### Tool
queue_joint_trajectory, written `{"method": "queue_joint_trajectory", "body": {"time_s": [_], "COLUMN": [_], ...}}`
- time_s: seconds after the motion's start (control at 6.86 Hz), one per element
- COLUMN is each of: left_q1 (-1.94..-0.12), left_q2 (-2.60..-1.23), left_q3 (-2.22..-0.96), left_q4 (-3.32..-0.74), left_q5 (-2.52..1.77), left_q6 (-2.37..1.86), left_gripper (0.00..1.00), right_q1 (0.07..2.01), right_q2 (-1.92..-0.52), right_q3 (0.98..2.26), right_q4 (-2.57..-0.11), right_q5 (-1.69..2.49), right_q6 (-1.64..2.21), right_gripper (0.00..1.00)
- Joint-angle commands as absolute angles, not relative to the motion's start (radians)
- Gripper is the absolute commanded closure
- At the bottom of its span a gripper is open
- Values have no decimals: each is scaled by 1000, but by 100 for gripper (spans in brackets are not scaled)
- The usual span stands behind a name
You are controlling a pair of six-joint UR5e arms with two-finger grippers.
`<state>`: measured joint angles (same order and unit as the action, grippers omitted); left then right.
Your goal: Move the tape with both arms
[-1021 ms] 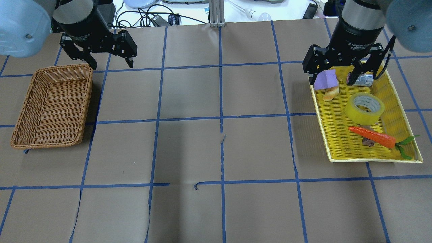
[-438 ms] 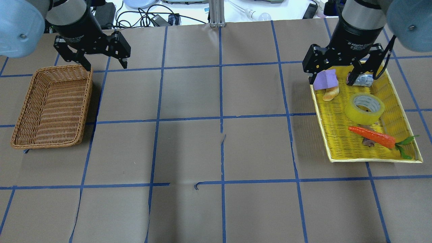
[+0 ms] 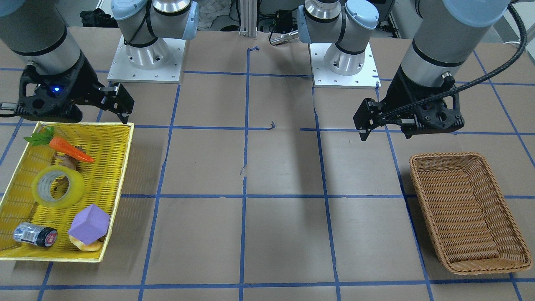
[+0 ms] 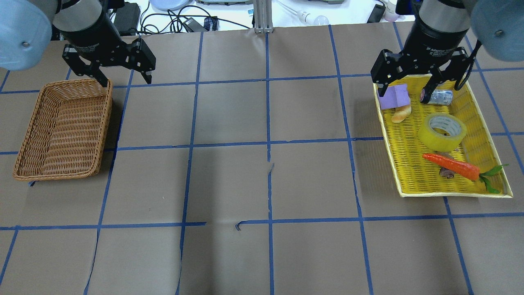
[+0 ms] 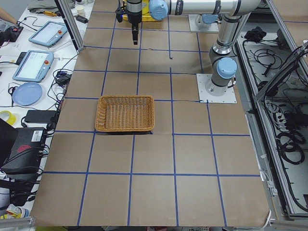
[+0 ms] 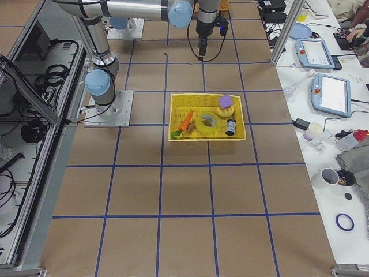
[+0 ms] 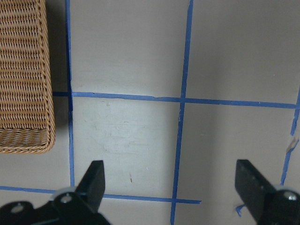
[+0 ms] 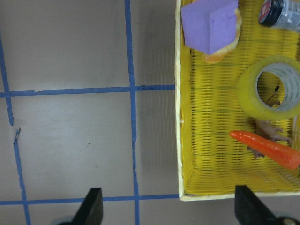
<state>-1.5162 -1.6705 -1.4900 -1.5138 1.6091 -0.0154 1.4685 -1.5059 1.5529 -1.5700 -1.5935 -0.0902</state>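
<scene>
Overhead, my right gripper [image 4: 404, 94] hangs near the yellow tray [image 4: 409, 172], jaws spread wide and holding nothing. The tape [image 4: 436, 143] lies flat mid-tray, between a small can [image 4: 440, 97] and a carrot [image 4: 452, 164]. My left gripper [image 4: 127, 81] is just as wide open and empty, by a corner of the wicker basket [image 4: 107, 119]. From the front, the tape sits clear of both grippers. My left wrist camera shows bare table between the fingertips; my right one shows the tape in the tray, untouched.
</scene>
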Motion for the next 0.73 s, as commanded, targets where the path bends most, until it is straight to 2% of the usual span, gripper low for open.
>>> {"method": "queue_joint_trajectory", "body": {"time_s": [0.0,0.44,0.58], "left_q1": [-1514,-1517,-1519], "left_q2": [-1671,-1667,-1667], "left_q3": [-1491,-1489,-1493], "left_q4": [-1511,-1508,-1506], "left_q5": [1609,1608,1605], "left_q6": [-15,-15,-17], "left_gripper": [0,0,0], "right_q1": [1326,1236,1236], "right_q2": [-1432,-1286,-1234], "right_q3": [1572,1699,1741], "right_q4": [-1681,-2016,-2052], "right_q5": [-1592,-1609,-1609], "right_q6": [-462,-641,-637], "right_gripper": [0,0,0]}}
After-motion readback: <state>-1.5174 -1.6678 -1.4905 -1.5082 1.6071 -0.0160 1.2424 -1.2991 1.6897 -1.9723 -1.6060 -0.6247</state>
